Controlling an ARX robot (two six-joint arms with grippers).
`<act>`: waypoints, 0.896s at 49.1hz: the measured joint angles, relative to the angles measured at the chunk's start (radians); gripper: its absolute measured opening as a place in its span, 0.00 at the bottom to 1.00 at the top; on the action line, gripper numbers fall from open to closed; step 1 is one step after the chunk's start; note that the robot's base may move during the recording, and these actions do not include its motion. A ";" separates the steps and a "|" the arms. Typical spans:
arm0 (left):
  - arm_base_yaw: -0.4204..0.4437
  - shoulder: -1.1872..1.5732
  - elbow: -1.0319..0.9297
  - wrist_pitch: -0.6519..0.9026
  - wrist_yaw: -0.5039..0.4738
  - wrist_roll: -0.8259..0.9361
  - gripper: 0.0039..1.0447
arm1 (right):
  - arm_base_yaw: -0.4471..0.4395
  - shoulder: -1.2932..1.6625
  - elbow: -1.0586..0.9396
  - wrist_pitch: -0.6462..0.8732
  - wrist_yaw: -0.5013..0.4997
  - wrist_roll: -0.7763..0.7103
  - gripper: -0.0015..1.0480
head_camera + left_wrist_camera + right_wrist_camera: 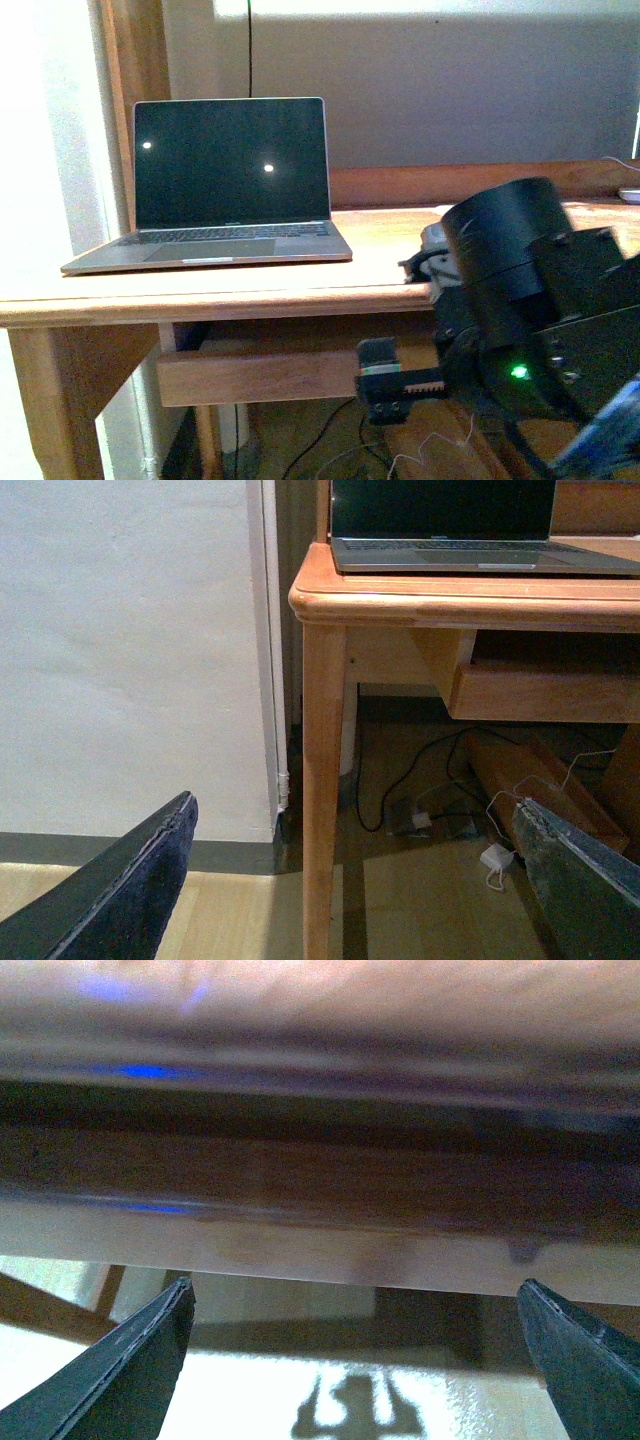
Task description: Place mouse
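Wooden desk (250, 290) carries an open laptop (215, 185) at left, screen dark. Grey mouse (437, 240) sits on the desktop right of it, mostly hidden behind the right arm (545, 310). Left gripper (350, 880) spread wide, empty, low beside the desk leg. Right gripper (350, 1360) equally wide, holding nothing, below the desk edge

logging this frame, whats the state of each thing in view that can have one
laptop: lid open, upright, screen dark, on the desk near its left end
mouse: on the desk top, right of the laptop, mostly hidden behind the right arm
left gripper: open, empty, low beside the desk leg
right gripper: open, empty, below the desk edge
right arm light: lit green
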 joint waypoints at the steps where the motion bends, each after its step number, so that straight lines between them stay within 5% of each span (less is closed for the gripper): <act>1: 0.000 0.000 0.000 0.000 0.000 0.000 0.93 | -0.005 -0.024 -0.020 0.010 0.003 -0.004 0.93; 11: 0.000 0.000 0.000 0.000 0.000 0.000 0.93 | -0.104 -0.476 -0.344 0.059 -0.002 0.002 0.93; 19: 0.000 0.000 0.000 0.000 0.000 0.000 0.93 | -0.171 -0.893 -0.618 -0.086 0.018 0.011 0.93; 26: 0.000 0.000 0.000 0.000 0.000 0.000 0.93 | -0.163 -1.147 -0.716 -0.209 0.060 0.009 0.93; 36: 0.000 0.000 0.000 0.000 0.000 0.000 0.93 | -0.044 -1.555 -0.813 -0.425 0.244 0.021 0.93; 44: 0.000 0.000 0.000 0.000 0.000 0.000 0.93 | -0.148 -1.709 -0.944 -0.294 -0.031 -0.068 0.74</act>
